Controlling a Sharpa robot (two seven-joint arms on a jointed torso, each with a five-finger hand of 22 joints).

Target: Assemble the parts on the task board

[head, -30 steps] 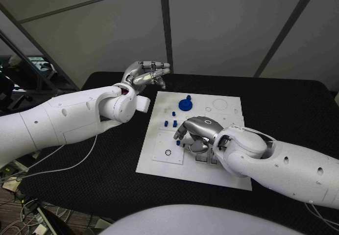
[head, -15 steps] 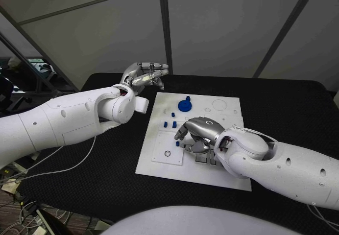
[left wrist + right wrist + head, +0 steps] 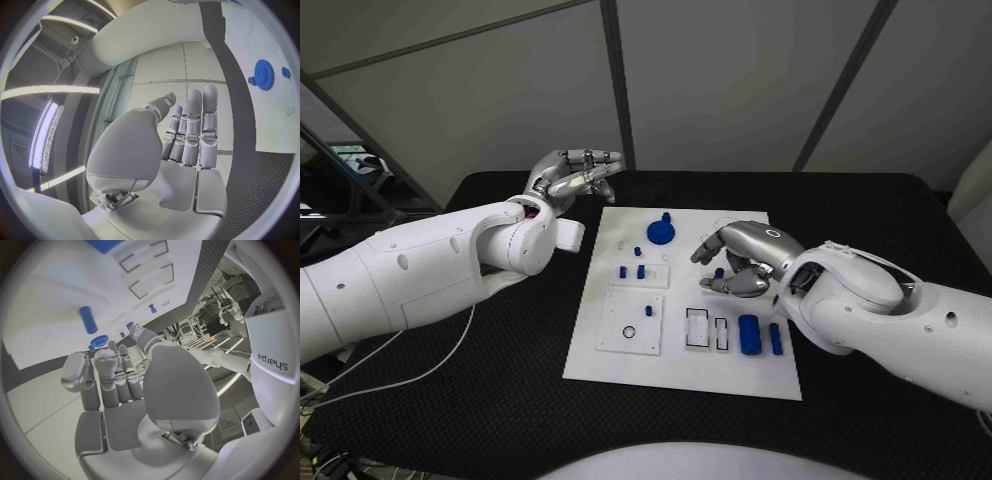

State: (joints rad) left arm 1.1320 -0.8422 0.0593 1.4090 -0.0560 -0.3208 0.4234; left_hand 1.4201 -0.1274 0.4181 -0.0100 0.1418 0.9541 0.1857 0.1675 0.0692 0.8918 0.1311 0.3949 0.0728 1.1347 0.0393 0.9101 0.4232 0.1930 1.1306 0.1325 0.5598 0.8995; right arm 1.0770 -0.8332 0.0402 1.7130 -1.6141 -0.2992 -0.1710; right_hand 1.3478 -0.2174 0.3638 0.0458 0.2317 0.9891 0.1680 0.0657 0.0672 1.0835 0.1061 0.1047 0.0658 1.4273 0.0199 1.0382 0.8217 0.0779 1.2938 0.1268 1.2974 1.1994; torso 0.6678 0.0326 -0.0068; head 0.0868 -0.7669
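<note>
Right hand (image 3: 740, 262) had pulled back from the task board (image 3: 625, 360) slots to mid-board, fingers still open, reaching toward a small blue part (image 3: 718, 272), not yet gripped, so probably the next piece.

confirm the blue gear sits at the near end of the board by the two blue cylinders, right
Not quite. The blue gear sits at the far end of the board, as the head view shows. The two blue cylinders lie nearer the robot.
</note>
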